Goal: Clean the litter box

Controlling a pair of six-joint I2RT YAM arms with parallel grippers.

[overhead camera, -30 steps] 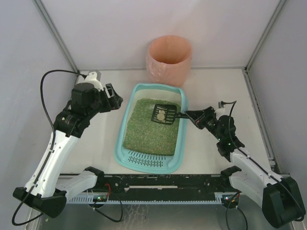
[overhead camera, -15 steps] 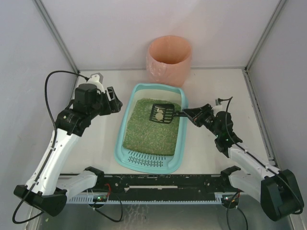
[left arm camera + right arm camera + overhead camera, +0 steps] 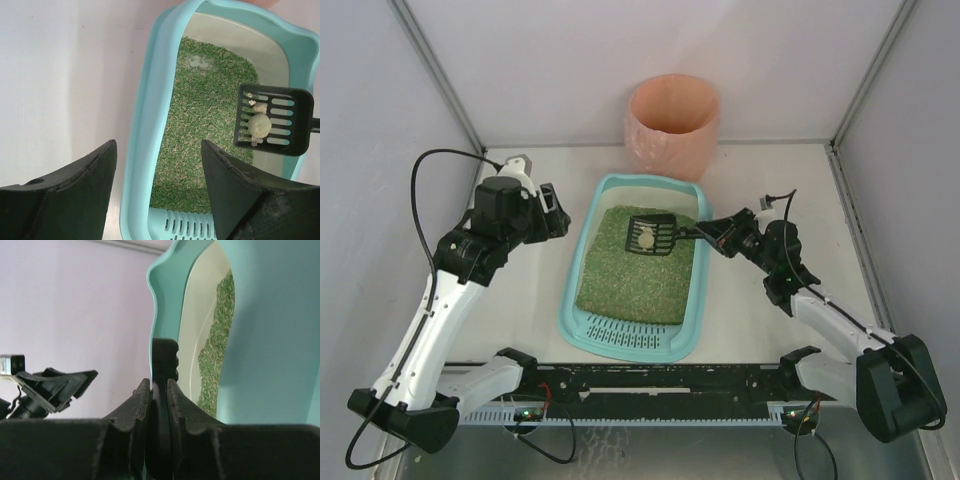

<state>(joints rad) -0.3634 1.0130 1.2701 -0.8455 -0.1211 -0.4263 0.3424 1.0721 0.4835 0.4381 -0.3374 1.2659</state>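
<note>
While the right gripper [image 3: 712, 233] pinches the scoop [image 3: 650, 237] by its handle, the litter box [image 3: 625, 338] lies just to its left, long axis near-to-far. The bin [image 3: 672, 125] stands ahead-left, and the left gripper [image 3: 563, 212] hovers spread at the opposite rim.

White table [image 3: 770, 180], walled at left, right and far side.
Bears teal litter box [image 3: 582, 250] flat at centre, long axis near-to-far, slotted grate at near end, green-brown granules over the rest. Bears round pink-orange bin [image 3: 672, 125] upright by far wall, just beyond box's far end; contact between them unclear.
</note>
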